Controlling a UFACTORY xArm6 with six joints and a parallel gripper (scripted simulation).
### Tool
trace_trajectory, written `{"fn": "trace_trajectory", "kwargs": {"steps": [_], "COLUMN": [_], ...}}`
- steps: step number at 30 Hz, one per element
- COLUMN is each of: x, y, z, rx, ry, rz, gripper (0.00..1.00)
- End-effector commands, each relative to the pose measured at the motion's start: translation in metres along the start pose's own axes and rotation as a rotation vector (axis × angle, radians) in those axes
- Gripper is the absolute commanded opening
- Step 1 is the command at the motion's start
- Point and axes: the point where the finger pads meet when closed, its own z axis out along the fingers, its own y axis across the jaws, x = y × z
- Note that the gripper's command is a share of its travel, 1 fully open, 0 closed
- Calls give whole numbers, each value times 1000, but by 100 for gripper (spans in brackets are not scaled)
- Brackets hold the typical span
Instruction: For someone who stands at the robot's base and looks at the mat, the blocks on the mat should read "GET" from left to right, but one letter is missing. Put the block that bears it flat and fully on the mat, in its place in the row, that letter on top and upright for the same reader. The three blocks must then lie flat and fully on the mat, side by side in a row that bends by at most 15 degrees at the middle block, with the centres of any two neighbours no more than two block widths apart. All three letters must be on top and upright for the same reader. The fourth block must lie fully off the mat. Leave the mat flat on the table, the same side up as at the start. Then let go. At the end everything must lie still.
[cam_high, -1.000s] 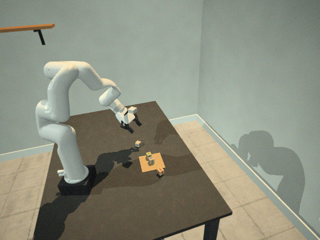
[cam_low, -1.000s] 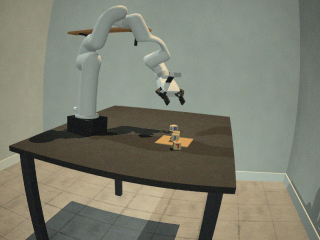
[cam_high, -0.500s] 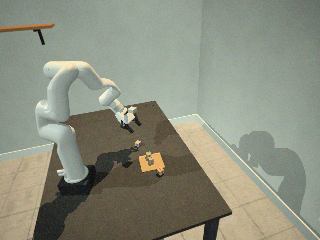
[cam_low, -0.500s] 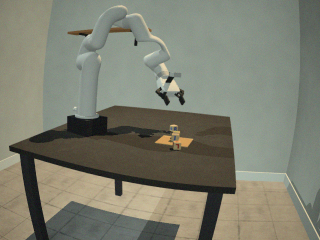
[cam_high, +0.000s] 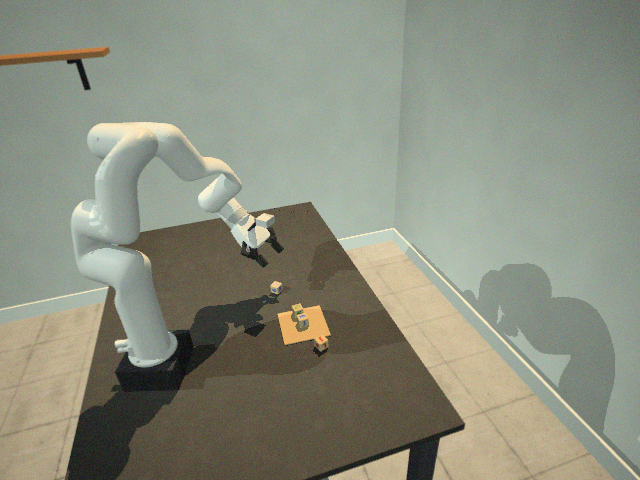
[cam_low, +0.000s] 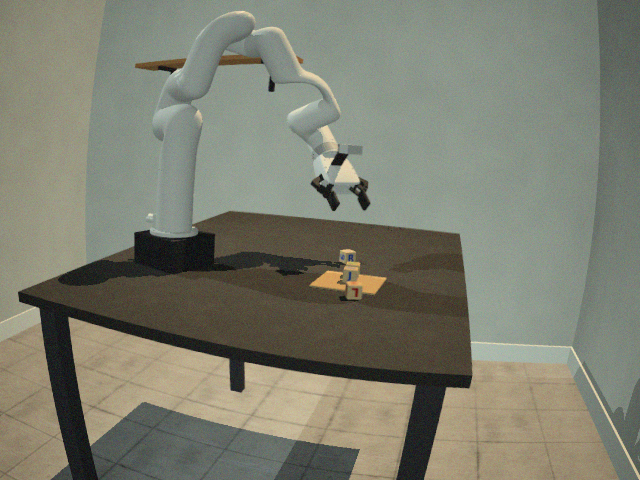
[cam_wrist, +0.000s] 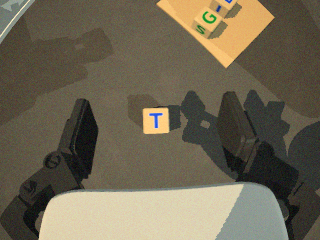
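An orange mat (cam_high: 303, 328) (cam_wrist: 215, 14) (cam_low: 343, 284) lies on the dark table. Two blocks stand on it side by side, one with a green G on top (cam_wrist: 208, 20) (cam_high: 297, 308) and one with a blue E on top (cam_wrist: 226, 3) (cam_high: 302, 320). A block with a blue T on top (cam_wrist: 156, 120) (cam_high: 276, 287) (cam_low: 347, 255) lies on the table off the mat. A fourth block with red letters (cam_high: 321, 343) (cam_low: 354, 290) lies off the mat at its other side. My gripper (cam_high: 262, 251) (cam_low: 345, 196) (cam_wrist: 156, 110) is open and empty, high above the T block.
The robot base (cam_high: 147, 364) stands at the table's near left in the top view. A wooden wall shelf (cam_high: 54, 55) hangs high on the back wall. The table's edges are far from the blocks.
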Motion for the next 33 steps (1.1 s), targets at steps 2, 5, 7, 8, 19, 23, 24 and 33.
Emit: {"fn": "trace_trajectory", "kwargs": {"steps": [2, 5, 7, 8, 19, 23, 24, 33], "x": [1, 1, 1, 1, 86, 94, 94, 94], "y": [-1, -1, -1, -1, 63, 75, 75, 75], "z": [-1, -1, -1, -1, 83, 92, 92, 92], "rx": [3, 3, 3, 3, 4, 2, 2, 2], "ry": [0, 0, 0, 0, 2, 0, 0, 0], "rz": [3, 3, 3, 3, 5, 3, 3, 3], "gripper": [100, 100, 100, 100, 100, 100, 100, 100]}}
